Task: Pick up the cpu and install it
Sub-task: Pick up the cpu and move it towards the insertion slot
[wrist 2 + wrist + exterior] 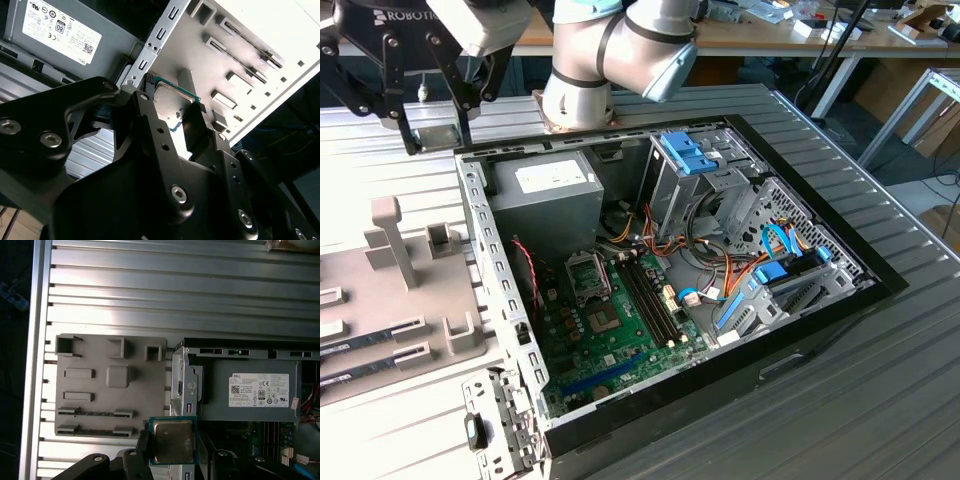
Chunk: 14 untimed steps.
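My gripper (438,138) hangs high over the back-left corner of the open computer case (880,285), above its rim. It is shut on the cpu (437,136), a flat square chip with a silver-grey top. In the first wrist view the cpu (172,441) shows its metal top and thin green rim, pinched between the black fingers (142,444) of the gripper (173,445). The second wrist view has the cpu (172,96) edge-on in the gripper (172,107). The open metal socket (588,279) lies on the green motherboard (570,345), lower and towards the exterior view's right.
The grey power-supply box (545,190) sits just inside the case below the gripper. A bare dark chip (603,320) and memory slots (650,300) lie on the board. A grey fixture plate (380,290) with memory sticks (370,342) lies outside the case. Cables and blue drive bays (690,155) crowd the case's other side.
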### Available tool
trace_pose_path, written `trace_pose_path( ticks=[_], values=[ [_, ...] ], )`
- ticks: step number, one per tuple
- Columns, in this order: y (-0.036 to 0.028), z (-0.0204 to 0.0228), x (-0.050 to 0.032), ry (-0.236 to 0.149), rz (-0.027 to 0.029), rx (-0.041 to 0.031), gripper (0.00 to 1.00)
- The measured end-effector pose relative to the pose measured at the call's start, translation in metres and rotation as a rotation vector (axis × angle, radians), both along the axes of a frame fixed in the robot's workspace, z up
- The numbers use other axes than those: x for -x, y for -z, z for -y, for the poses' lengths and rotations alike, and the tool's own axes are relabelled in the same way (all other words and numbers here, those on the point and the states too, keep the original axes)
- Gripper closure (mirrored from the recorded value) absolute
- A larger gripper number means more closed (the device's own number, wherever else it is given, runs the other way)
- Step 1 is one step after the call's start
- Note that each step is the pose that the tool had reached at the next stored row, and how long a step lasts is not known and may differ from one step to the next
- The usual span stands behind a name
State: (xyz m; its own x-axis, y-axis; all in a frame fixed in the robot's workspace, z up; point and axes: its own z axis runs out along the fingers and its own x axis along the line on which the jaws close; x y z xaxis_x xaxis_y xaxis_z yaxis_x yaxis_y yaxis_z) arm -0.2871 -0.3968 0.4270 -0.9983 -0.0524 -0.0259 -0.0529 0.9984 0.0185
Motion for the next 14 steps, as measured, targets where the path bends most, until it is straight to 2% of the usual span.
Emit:
trace_pose_path(
  ticks=[14],
  values=[
    [0.0017, 0.0000, -0.0190, 0.000, 0.0000, 0.0000, 0.53]
  ],
)
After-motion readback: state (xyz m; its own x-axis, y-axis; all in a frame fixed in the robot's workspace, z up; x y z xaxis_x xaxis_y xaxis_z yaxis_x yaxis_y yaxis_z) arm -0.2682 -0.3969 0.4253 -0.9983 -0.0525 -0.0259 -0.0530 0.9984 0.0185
